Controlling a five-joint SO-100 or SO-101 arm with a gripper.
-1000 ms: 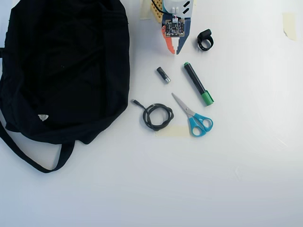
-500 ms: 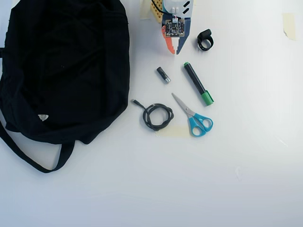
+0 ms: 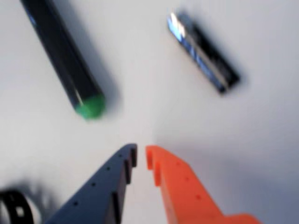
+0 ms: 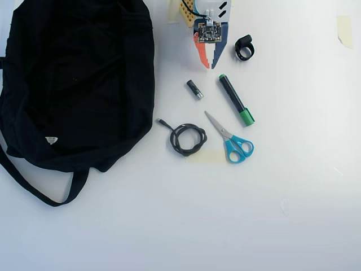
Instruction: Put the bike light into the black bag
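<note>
The bike light, a small black strap loop with a block, lies on the white table at the top of the overhead view, just right of my gripper. In the wrist view it shows blurred at the bottom left corner. My gripper has one dark blue and one orange finger. The tips stand almost together with nothing between them, above bare table. The black bag lies floppy at the left, with its strap and white triangular tag, well apart from the gripper.
A black-and-silver battery and a black marker with a green cap lie just ahead of the gripper. A coiled black cable and blue-handled scissors lie further on. Tape sits at the top right.
</note>
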